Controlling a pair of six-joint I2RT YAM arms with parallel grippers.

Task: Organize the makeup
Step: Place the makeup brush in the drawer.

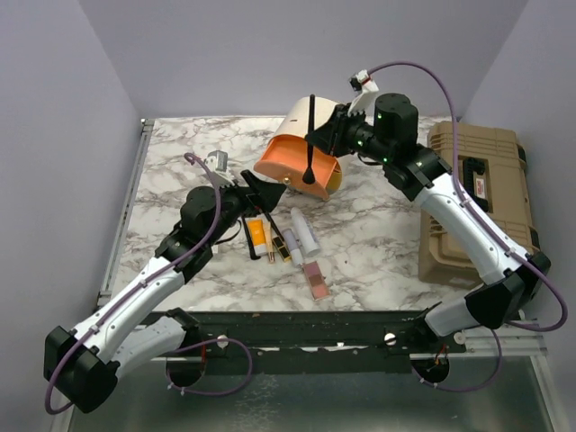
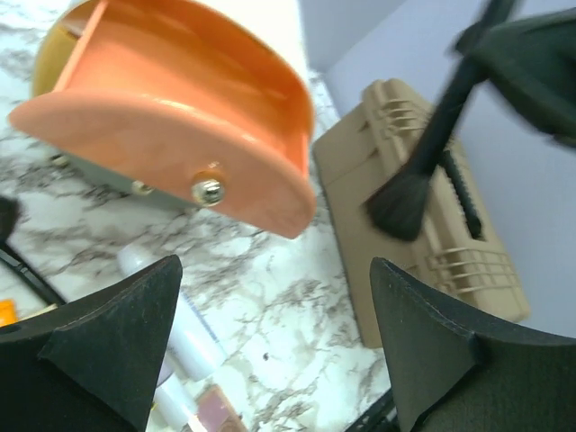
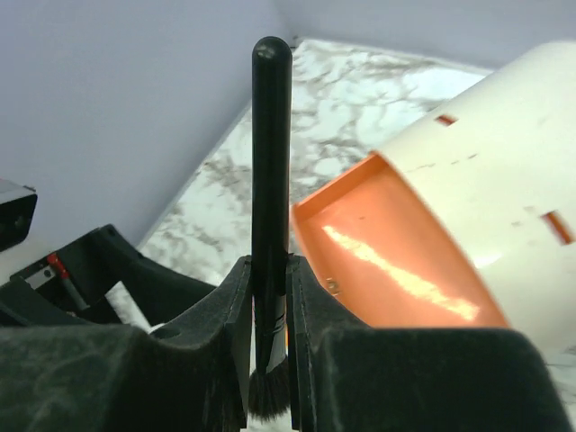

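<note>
Right gripper (image 3: 270, 292) clamped on the brush (image 3: 271, 135) — we should lower it squarely into the case (image 3: 468, 180); left gripper (image 2: 270, 337) spread, empty.

Bare marble table (image 1: 378, 236) lies open at centre right of the top view, between the row of cosmetics (image 1: 288, 241) and the tan toolbox (image 1: 477, 202) on the right edge; the tipped cream case (image 1: 286, 155) blocks the upper centre, a black brush (image 1: 310, 144) hanging before it
</note>
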